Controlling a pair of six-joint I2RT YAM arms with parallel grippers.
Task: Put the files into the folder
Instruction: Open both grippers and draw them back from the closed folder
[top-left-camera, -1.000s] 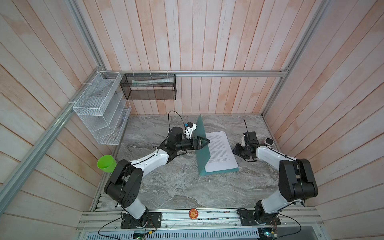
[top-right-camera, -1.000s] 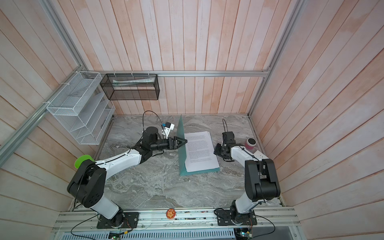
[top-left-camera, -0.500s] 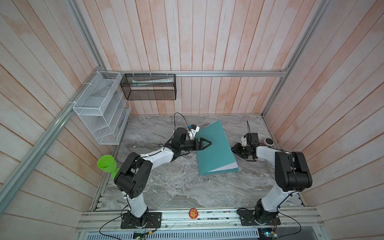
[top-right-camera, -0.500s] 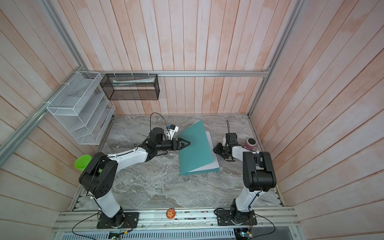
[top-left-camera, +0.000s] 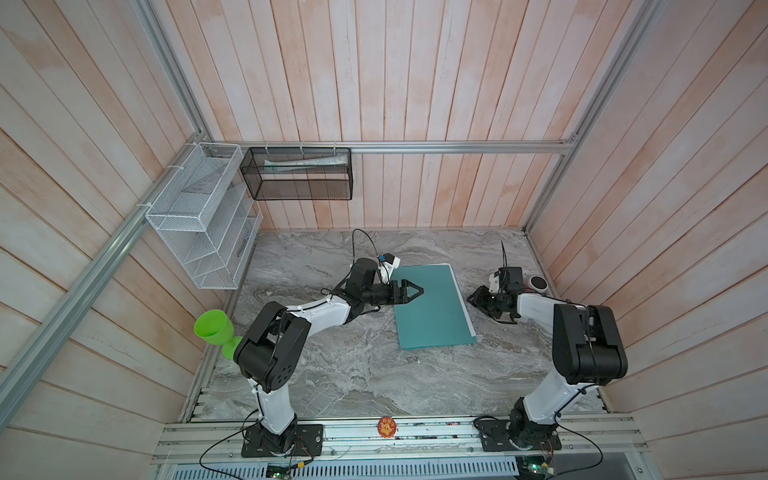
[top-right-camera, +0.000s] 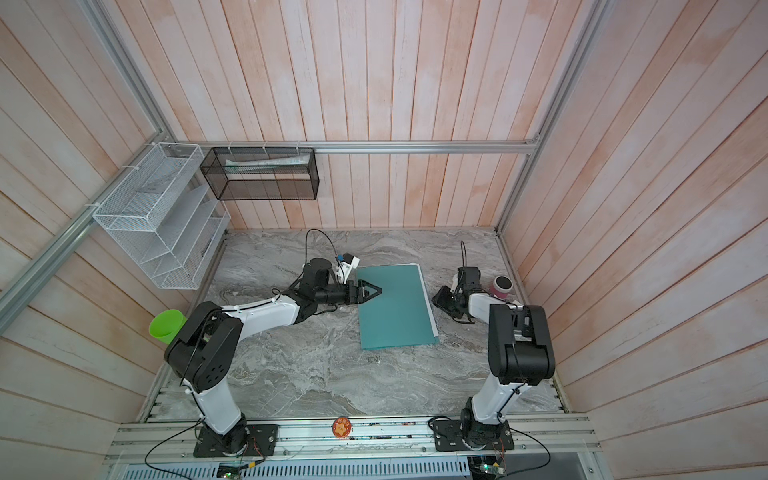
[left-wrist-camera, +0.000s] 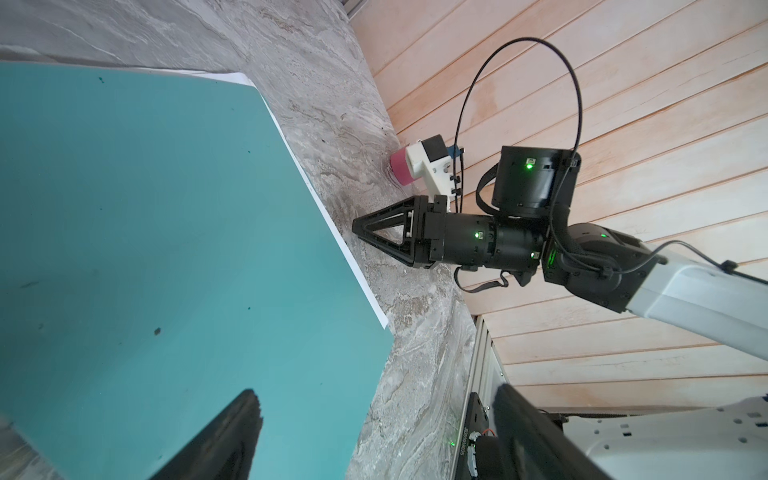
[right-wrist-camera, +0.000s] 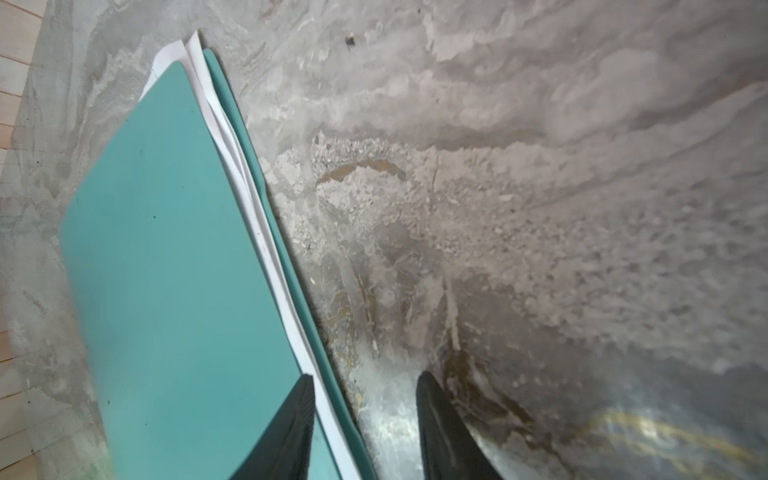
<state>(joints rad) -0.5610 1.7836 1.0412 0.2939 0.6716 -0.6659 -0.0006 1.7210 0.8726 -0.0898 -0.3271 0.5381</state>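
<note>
left arm stretched low from its near-left base toward the middle, wrist level, left gripper (top-left-camera: 419, 291) pointing right with jaws spread wide and empty, right arm bent at the elbow on the right side, forearm low, right gripper (top-left-camera: 473, 298) pointing left, jaws partly parted, nothing between them

I find no word or number here that I can read for certain. From my left wrist camera, a line of small pale characters runs along the black base plate (left-wrist-camera: 462, 436), too fine to make out. In a top view, the round orange badge (top-left-camera: 387, 428) on the front rail (top-left-camera: 436, 434) shows only a yellowish star-like figure.
</note>
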